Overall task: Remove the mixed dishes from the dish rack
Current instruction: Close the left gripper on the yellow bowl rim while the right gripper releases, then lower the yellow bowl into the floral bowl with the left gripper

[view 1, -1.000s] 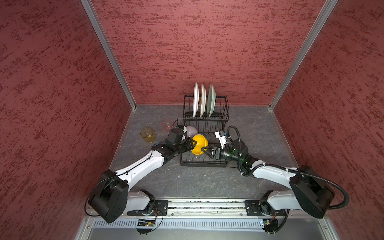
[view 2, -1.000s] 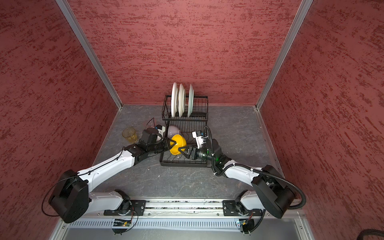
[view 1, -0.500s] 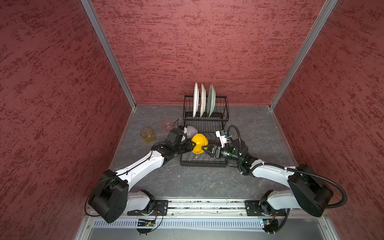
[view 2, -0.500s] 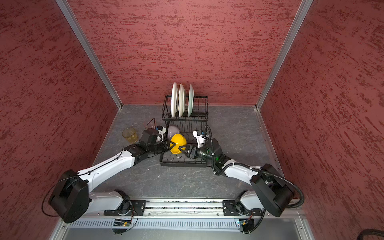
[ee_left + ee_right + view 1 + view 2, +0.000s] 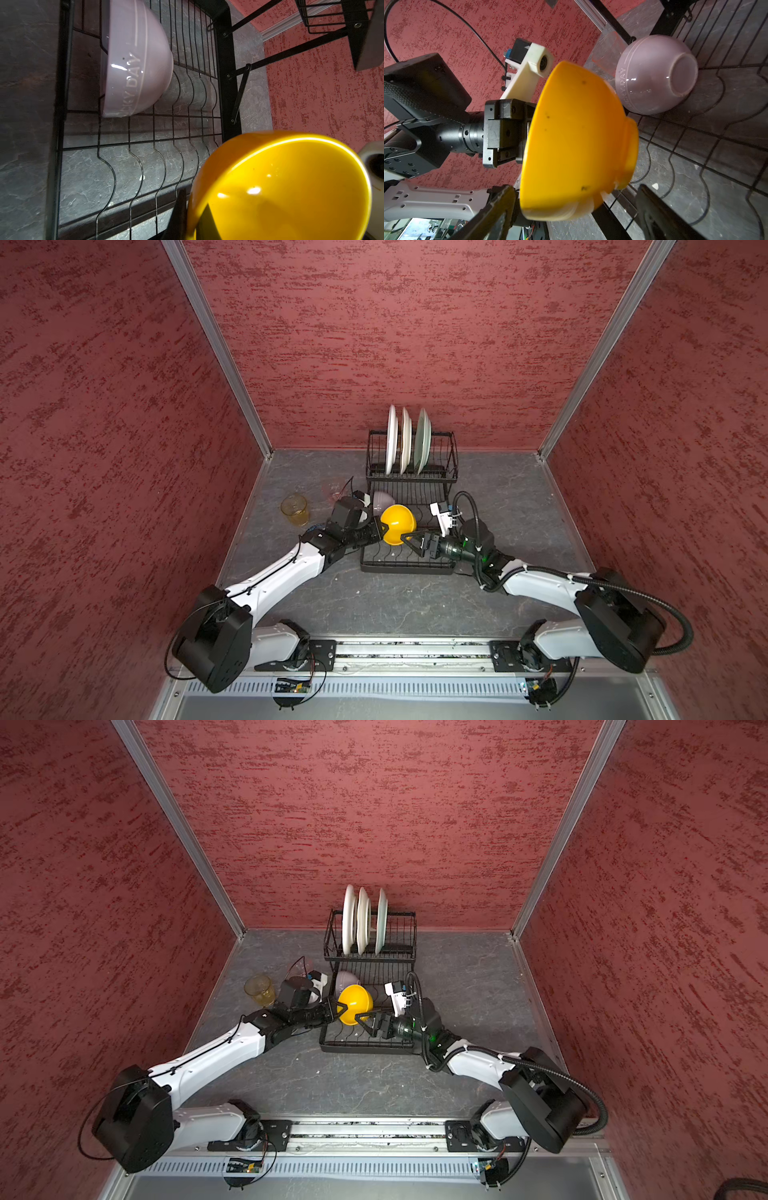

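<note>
A yellow bowl (image 5: 398, 522) (image 5: 355, 1002) hangs tilted over the lower tier of the black dish rack (image 5: 407, 568) (image 5: 365, 1048). My left gripper (image 5: 380, 529) (image 5: 192, 214) is shut on its rim, one finger inside and one outside. My right gripper (image 5: 411, 542) (image 5: 576, 205) is open, with its fingers either side of the bowl's (image 5: 577, 141) lower edge and apart from it. A lilac bowl (image 5: 382, 499) (image 5: 135, 62) (image 5: 654, 74) lies on its side on the lower tier. Two white plates (image 5: 391, 439) (image 5: 405, 439) and a pale green plate (image 5: 422, 439) stand in the back tier.
An amber tumbler (image 5: 295, 510) (image 5: 259, 990) stands on the grey floor left of the rack, and a pink tumbler (image 5: 606, 49) (image 5: 332, 489) stands nearer the rack behind my left wrist. Red walls close in the back and both sides.
My left gripper has closed on the yellow bowl's rim. My right gripper's jaws have spread wide and come off the bowl. The bowl has barely moved.
</note>
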`<state>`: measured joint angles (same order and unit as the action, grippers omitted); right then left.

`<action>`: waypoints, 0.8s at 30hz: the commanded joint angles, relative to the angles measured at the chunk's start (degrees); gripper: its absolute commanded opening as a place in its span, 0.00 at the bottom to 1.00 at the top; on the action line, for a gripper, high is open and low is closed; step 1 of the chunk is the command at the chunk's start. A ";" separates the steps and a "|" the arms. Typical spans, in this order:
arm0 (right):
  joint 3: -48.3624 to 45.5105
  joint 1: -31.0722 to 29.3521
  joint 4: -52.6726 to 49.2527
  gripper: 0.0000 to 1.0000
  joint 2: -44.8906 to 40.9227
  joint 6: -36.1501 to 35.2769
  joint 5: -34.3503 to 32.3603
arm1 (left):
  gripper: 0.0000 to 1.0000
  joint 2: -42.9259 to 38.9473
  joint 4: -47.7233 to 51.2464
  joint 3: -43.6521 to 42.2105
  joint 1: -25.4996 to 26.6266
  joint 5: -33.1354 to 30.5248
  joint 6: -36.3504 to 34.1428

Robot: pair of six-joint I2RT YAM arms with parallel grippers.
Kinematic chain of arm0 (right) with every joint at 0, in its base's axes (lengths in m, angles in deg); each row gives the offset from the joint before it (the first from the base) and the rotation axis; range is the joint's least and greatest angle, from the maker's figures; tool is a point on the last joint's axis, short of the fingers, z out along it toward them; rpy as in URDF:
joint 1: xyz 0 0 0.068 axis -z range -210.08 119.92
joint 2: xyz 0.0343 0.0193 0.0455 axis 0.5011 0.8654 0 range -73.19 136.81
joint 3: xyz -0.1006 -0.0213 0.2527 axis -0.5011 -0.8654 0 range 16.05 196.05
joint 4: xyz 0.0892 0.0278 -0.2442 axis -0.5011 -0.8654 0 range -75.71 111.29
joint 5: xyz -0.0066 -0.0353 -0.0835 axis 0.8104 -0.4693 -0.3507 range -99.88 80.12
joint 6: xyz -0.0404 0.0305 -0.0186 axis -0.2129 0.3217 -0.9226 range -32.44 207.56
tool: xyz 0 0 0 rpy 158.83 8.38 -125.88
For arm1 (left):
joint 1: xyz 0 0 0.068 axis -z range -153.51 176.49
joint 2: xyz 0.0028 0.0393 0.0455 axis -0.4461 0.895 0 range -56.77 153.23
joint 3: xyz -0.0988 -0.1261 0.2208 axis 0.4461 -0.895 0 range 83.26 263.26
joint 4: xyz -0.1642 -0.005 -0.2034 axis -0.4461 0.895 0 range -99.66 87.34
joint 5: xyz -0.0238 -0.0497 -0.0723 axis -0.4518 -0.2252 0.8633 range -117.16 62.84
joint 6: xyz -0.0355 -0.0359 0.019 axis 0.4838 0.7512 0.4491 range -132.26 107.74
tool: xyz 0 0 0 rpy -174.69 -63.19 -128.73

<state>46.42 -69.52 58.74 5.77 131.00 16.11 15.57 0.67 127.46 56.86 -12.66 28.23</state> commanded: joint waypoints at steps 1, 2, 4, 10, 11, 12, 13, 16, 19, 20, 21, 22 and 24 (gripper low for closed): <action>-0.30 -0.26 0.08 0.95 -0.90 -1.23 -2.87 | 0.00 -1.93 1.36 -0.32 -0.91 -0.60 -0.74; -0.39 -0.26 -0.62 0.96 -1.23 -1.61 -3.55 | 0.00 -2.36 2.17 -0.35 -1.30 -0.72 -1.04; -0.88 -0.21 -2.22 0.97 -2.62 -2.51 -5.58 | 0.00 -3.99 4.58 -0.56 -2.58 -1.38 -1.80; -3.29 -0.28 -6.34 0.99 -7.71 -5.82 -13.18 | 0.00 -12.21 15.09 -1.64 -9.40 -4.58 -4.72; -3.43 -0.29 -7.06 0.99 -8.38 -6.48 -14.17 | 0.00 -13.64 16.54 -1.73 -11.35 -4.79 -4.80; -3.64 -0.26 -7.80 0.99 -9.16 -7.05 -15.42 | 0.00 -15.17 18.27 -1.98 -13.37 -4.92 -4.88; -3.74 -0.25 -8.54 0.99 -9.92 -7.67 -16.57 | 0.00 -16.68 19.89 -2.18 -15.17 -5.57 -4.94; -3.59 -0.29 -10.76 0.99 -11.98 -9.67 -18.71 | 0.00 -18.84 24.36 -2.35 -19.79 -7.98 -6.16; -3.04 -0.29 -13.85 0.99 -14.38 -12.48 -20.03 | 0.00 -18.95 26.94 -2.47 -23.18 -10.17 -6.83; -2.96 -0.29 -14.82 0.99 -15.05 -13.31 -20.56 | 0.00 -18.92 27.45 -2.46 -24.25 -10.06 -6.83; -2.82 -0.28 -15.93 0.99 -15.91 -14.06 -21.54 | 0.00 -18.79 27.94 -2.45 -25.30 -9.86 -6.99; -2.77 -0.24 -16.69 0.99 -16.63 -14.65 -22.22 | 0.00 -18.80 28.46 -2.41 -25.95 -10.25 -7.00; -2.61 -0.28 -18.20 0.99 -18.11 -15.89 -23.73 | 0.00 -18.66 29.56 -2.38 -27.29 -11.53 -7.72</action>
<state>43.19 -69.52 44.01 -10.49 118.78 -3.32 -2.75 27.94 125.23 31.07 -21.99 22.32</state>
